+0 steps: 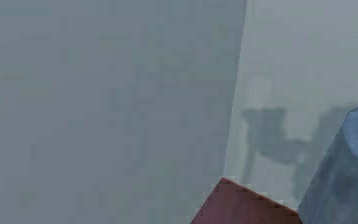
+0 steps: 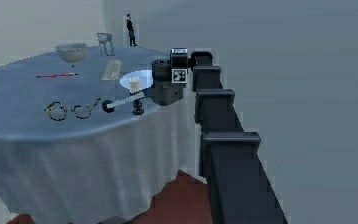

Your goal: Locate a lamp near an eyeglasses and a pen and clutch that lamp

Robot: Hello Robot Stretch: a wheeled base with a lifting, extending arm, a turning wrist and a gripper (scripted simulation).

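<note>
A round table (image 2: pixel 47 140) with a pale blue-white cloth stands in the arm side view. On it lie dark-rimmed eyeglasses (image 2: pixel 70 110) near the front and a thin red pen (image 2: pixel 57 74) farther back. A small lamp (image 2: pixel 137 84) with a white shade on a dark stem stands at the table's right part. The arm (image 2: pixel 222 130) reaches over the table's right edge. The gripper (image 2: pixel 115 104) lies at the lamp, its dark body just right of the shade. I cannot tell whether it holds anything.
A pale bowl (image 2: pixel 71 50), a small grey stand (image 2: pixel 105 42), a dark figurine (image 2: pixel 132 30) and a flat beige thing (image 2: pixel 112 68) sit at the table's back. The forward view has a grey wall corner (image 1: pixel 232 110), dark red floor (image 1: pixel 242 205) and the cloth's edge (image 1: pixel 342 170).
</note>
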